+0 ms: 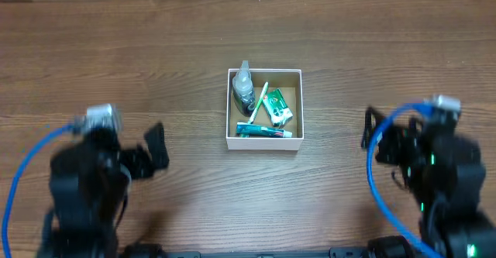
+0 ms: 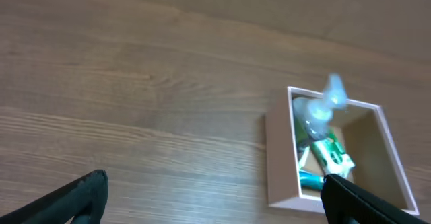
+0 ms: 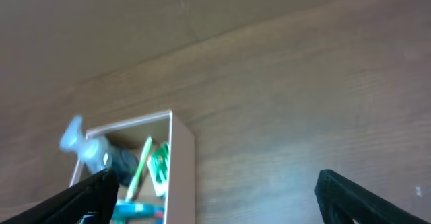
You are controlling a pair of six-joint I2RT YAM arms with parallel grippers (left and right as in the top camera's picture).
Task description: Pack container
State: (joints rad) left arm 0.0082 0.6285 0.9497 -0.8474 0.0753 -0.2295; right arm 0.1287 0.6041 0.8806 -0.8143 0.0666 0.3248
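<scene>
The container [image 1: 263,141], a small white-walled cardboard box with a brown inside, sits at the table's middle. In it lie a clear spray bottle [image 1: 244,86], a green-and-white toothbrush [image 1: 259,101], a green packet [image 1: 277,110] and a teal tube [image 1: 263,131]. The box also shows in the left wrist view [image 2: 279,150] and the right wrist view [image 3: 182,170]. My left gripper [image 1: 157,153] is open and empty, left of the box. My right gripper [image 1: 370,130] is open and empty, right of the box. Both stay clear of the box.
The wooden table [image 1: 372,41] spreads around the box on all sides. Blue cables [image 1: 377,182] loop beside each arm near the front edge.
</scene>
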